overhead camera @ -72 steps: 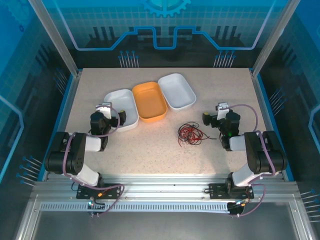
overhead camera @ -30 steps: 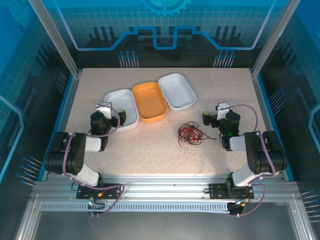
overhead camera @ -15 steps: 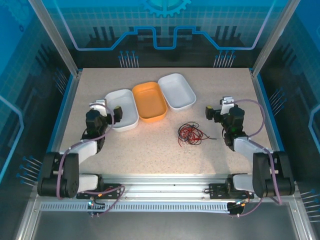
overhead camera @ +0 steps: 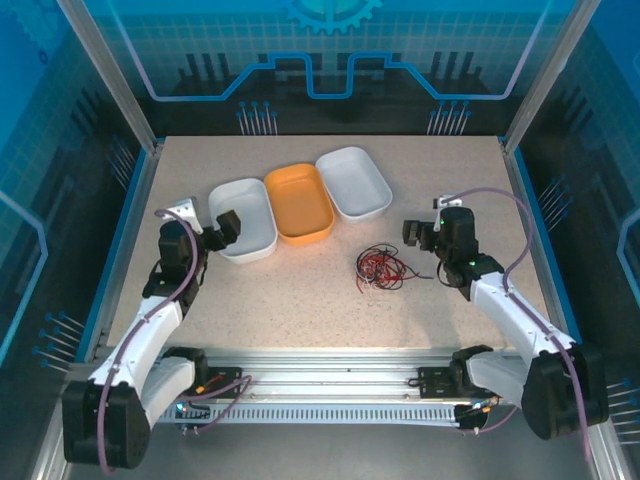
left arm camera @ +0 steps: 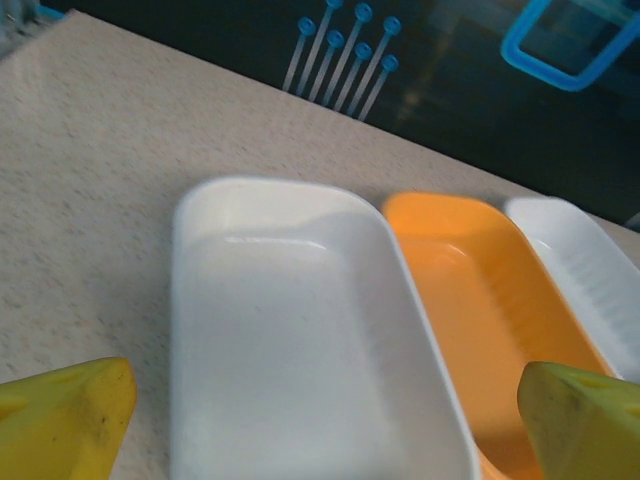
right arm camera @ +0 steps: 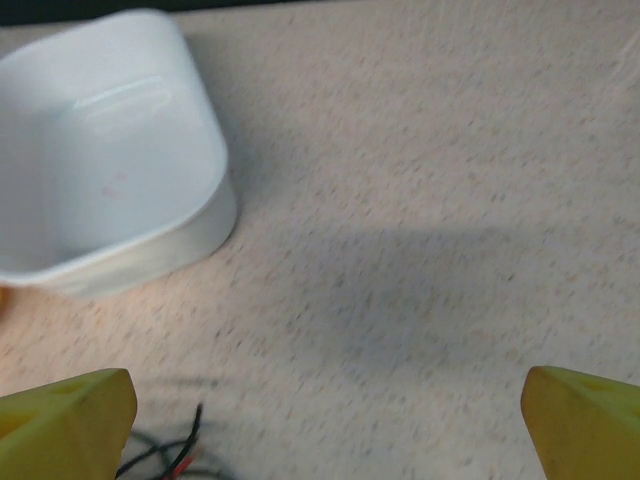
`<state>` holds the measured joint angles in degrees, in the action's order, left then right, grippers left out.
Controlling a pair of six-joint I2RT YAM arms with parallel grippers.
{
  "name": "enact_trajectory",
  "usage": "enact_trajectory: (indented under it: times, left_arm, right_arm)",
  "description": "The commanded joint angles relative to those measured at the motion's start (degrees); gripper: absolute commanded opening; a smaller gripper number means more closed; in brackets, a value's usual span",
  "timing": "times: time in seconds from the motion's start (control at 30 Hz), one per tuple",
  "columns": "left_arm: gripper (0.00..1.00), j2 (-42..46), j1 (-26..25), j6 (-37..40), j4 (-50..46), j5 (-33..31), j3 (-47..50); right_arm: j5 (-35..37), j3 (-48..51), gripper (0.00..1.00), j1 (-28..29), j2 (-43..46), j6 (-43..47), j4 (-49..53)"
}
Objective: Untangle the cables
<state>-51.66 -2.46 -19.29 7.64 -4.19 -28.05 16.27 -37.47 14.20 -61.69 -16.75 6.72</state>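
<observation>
Jaws on both arms are spread wide with nothing between them. The left pair is pointed at the nearer white tray, and the right pair hangs near the tangle, off to its right.

The speckled bench (overhead camera: 300,310) has three trays in a row toward the back: a white tray (overhead camera: 245,215), an orange tray (overhead camera: 298,203) and another white tray (overhead camera: 355,182).

The cables (overhead camera: 380,268) sit in one small knotted clump on the bench in front of the trays. They're much closer to the right arm (overhead camera: 505,300) than the left arm (overhead camera: 160,310). Red and black strands are easy to spot, but I can barely pick out the white one against the surface.

My guess is they're featherweight, floppy and a bit springy, so tugging one strand will probably drag the whole bunch. Wire this thin could also slip out of a sloppy pinch. I'd go for a loose end or an outer loop at the edge of the clump. A black tip (right arm camera: 196,415) pokes into the right wrist view, which looks like a decent start. Then pin the rest with the other jaws.
</observation>
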Motion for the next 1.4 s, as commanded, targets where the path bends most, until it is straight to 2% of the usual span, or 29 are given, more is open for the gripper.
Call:
enact_trajectory:
  times: [0.0, 0.1, 0.3, 0.43, 0.6, 0.9, 1.1, 1.2, 1.37]
  left_arm:
    - [0.99, 3.6, -4.6, -3.6, -9.3, 2.8, -0.7]
    - [0.99, 7.1, -10.9, -6.7, -10.5, 3.4, 1.8]
    - [0.99, 9.7, -24.4, -15.3, -10.6, 0.3, 6.9]
    - [0.99, 5.9, -33.6, -17.7, -7.6, -4.6, 7.0]
    - [0.99, -4.7, -41.0, -17.8, -1.5, -8.1, 3.4]
    - [0.98, -26.5, -45.6, -19.2, 6.7, -4.5, -7.3]
    - [0.85, -35.2, -45.6, -20.6, 11.4, -0.7, -12.3]
    - [0.74, -38.6, -45.7, -21.4, 11.0, -0.6, -14.9]
    - [0.67, -43.5, -45.7, -20.1, 11.2, 0.0, -18.8]
  right_arm:
    - [4.6, -2.9, 1.0, 3.7, 2.0, -5.3, 16.0]
    - [2.4, -3.1, 0.97, 5.1, 4.7, -8.4, 21.6]
    - [-5.3, 0.7, 0.73, 5.7, 11.6, -13.4, 25.3]
    - [-7.0, 3.6, 0.57, 7.4, 15.0, -15.2, 24.5]
    - [-4.8, 5.0, 0.48, 10.4, 15.2, -15.5, 24.2]
    - [-1.6, 4.1, 0.39, 14.7, 10.2, -15.9, 22.8]
    - [-0.7, 1.4, 0.34, 16.4, 2.7, -15.3, 21.1]
    - [-0.2, 0.2, 0.33, 17.0, -0.5, -14.9, 20.7]
    - [1.2, -0.9, 0.32, 17.2, -3.8, -15.0, 19.6]
